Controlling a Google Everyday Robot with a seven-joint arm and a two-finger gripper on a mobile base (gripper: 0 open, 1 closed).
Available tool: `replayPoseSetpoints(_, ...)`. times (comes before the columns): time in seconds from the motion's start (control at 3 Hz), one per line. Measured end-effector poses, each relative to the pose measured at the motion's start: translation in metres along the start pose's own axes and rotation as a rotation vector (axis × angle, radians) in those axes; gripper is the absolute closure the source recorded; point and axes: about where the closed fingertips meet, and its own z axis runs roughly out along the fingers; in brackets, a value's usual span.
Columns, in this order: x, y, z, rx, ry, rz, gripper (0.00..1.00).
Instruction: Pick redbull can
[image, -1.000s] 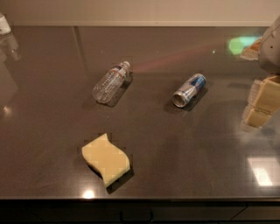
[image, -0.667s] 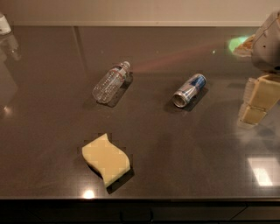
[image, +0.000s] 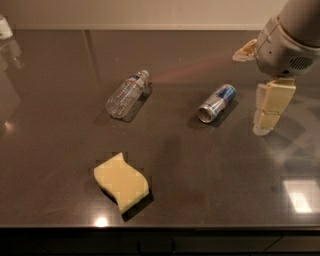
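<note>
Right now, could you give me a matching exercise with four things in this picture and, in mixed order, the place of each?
1. redbull can
2. water bottle
3. yellow sponge
4. end effector

A. nearest the camera
B. far right, apart from the can
C. left of the can, behind the sponge
D. between bottle and end effector

Pairs: 1-D, 2-C, 3-A, 4-B

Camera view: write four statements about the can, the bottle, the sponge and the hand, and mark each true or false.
1. The redbull can lies on its side on the table. True.
2. The hand grips the can. False: it hangs apart from it, toward the picture's right.
3. The water bottle stands upright. False: it lies on its side.
4. The yellow sponge lies nearer the table's front edge than the can. True.
</note>
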Motion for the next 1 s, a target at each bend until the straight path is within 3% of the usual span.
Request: replayPoseSetpoints(1.0, 0.002, -0.042, 0.058, -0.116, -0.044, -0.233, 0.00)
